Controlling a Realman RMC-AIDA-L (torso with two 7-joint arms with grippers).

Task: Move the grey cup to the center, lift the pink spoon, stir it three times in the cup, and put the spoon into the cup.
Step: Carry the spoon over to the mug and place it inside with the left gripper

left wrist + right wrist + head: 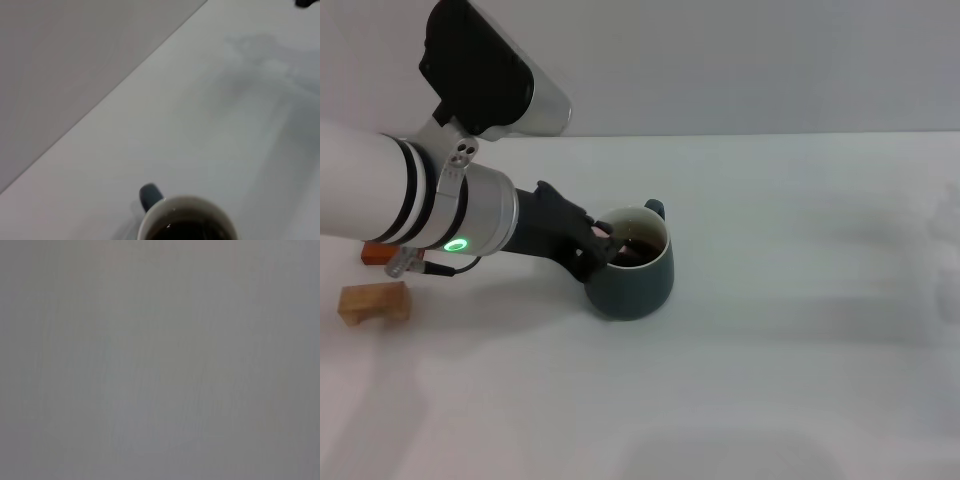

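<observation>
The grey cup [632, 272] stands near the middle of the white table [790, 330], its handle turned away from the robot. The left gripper [603, 243] is at the cup's rim, fingers closed on a small pinkish thing, probably the pink spoon [603, 233], over the dark liquid. To stir well, make small circles and avoid pushing the cup wall.
</observation>
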